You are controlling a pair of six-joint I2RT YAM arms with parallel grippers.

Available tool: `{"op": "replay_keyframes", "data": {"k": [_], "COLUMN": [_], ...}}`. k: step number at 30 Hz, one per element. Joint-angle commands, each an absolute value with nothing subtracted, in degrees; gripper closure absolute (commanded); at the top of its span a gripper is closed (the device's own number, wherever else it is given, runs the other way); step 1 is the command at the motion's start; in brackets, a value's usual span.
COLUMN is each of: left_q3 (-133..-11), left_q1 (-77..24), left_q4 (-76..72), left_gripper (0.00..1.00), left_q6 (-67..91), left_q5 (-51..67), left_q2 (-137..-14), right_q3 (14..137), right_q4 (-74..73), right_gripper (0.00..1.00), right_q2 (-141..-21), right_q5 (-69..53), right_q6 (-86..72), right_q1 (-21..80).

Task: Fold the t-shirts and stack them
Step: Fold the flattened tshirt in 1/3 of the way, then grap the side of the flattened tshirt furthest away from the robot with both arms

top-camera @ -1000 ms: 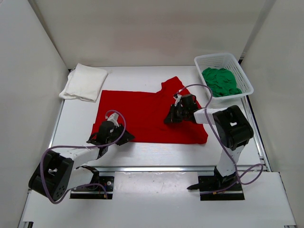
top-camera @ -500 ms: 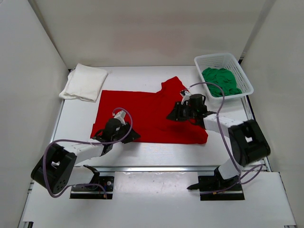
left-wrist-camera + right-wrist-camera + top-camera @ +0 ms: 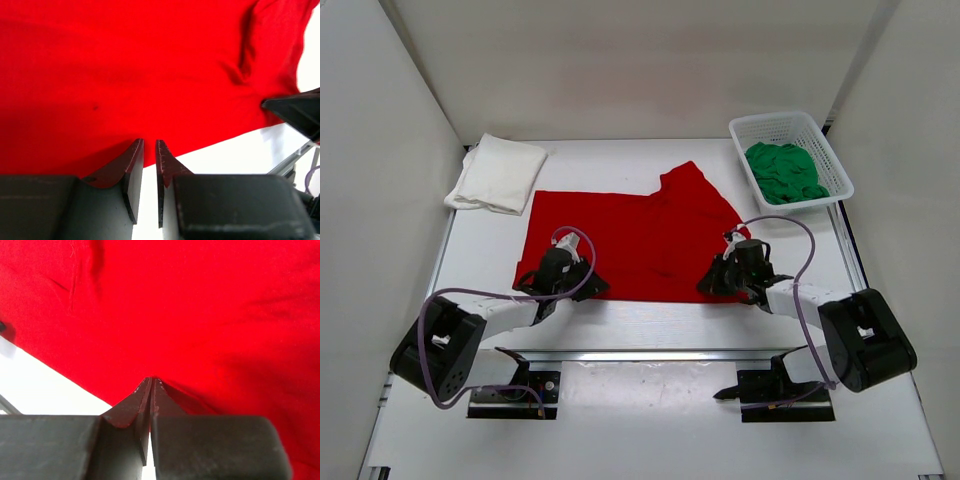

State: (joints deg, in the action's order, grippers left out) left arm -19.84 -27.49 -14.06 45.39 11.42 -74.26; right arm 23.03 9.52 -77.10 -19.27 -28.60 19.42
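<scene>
The red t-shirt (image 3: 630, 230) lies spread flat in the middle of the table. My left gripper (image 3: 588, 285) sits low at its near left hem, jaws a narrow gap apart. In the left wrist view the hem of the red t-shirt (image 3: 150, 65) crosses just at the left gripper (image 3: 149, 142) tips, with white table showing through the gap. My right gripper (image 3: 708, 287) is at the near right hem. The right wrist view shows that gripper (image 3: 151, 380) shut, with the red t-shirt (image 3: 190, 305) tented up at its tips. A folded white t-shirt (image 3: 498, 172) rests at the back left. A green t-shirt (image 3: 783, 170) is bunched up in the basket.
The white mesh basket (image 3: 775, 122) stands at the back right corner. White walls close in the table on the left, the far side and the right. A metal rail (image 3: 650, 352) runs along the near edge in front of the arm bases.
My right gripper has come back from the middle of the red t-shirt to its near right hem and shut there. My left gripper has shifted slightly right along the near left hem.
</scene>
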Motion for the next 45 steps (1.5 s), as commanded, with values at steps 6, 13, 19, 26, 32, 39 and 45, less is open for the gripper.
{"op": "replay_keyframes", "data": {"k": [6, 13, 19, 26, 32, 39, 45], "left_q3": [-13.2, -8.0, -14.4, -30.6, -41.3, -62.3, -78.3], "left_q1": [-27.6, -28.1, -28.9, -22.3, -14.3, -7.0, -1.9], "left_q4": [-10.1, -1.7, 2.1, -1.4, -6.2, 3.6, 14.8], "left_gripper": [0.75, 0.74, 0.72, 0.72, 0.85, 0.96, 0.74], "left_q6": [44.3, 45.5, 45.4, 40.5, 43.2, 37.8, 31.9], "left_q5": [14.0, 13.0, 11.7, 9.8, 7.0, -2.4, -5.4], "left_q2": [-71.5, -57.5, -53.8, -67.6, -81.6, -97.5, -109.8], "right_q3": [14.8, 9.1, 12.7, 21.5, 23.3, 20.9, 17.5], "right_q4": [6.0, -3.6, -6.1, -3.3, 1.1, 6.8, 9.8], "right_gripper": [1.00, 1.00, 0.93, 0.92, 1.00, 1.00, 1.00], "right_q2": [-72.3, -57.8, -51.1, -55.5, -63.8, -65.0, -63.4], "right_q5": [-12.2, -12.3, -17.3, -18.6, -16.2, -17.6, -18.2], "right_q6": [-32.6, -37.4, -34.1, -29.3, -29.4, -29.9, -31.1], "right_q1": [20.6, 22.9, 18.6, 16.9, 25.0, 29.3, 31.0]}}
